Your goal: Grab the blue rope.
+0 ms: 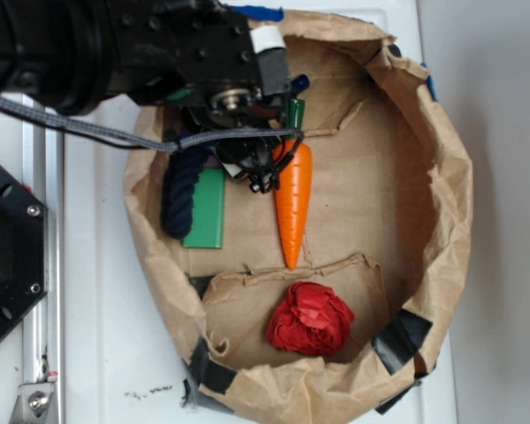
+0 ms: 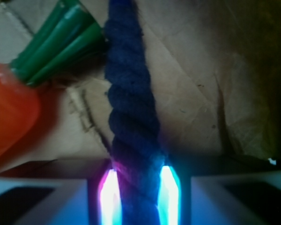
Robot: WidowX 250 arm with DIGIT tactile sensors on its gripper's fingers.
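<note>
Crumpled brown paper bag (image 1: 442,177) on white tabletop holds the blue rope (image 2: 131,108), left of the carrot (image 1: 293,208). Gripper (image 2: 138,192) pinches it mid-length between both fingers; the cord looks soft, light and grippy, so it should sag either side.

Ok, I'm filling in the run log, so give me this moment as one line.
gripper: shut on thick navy twisted rope | rope: between both pads | orange plastic carrot: beside, untouched | container: brown paper bag
</note>
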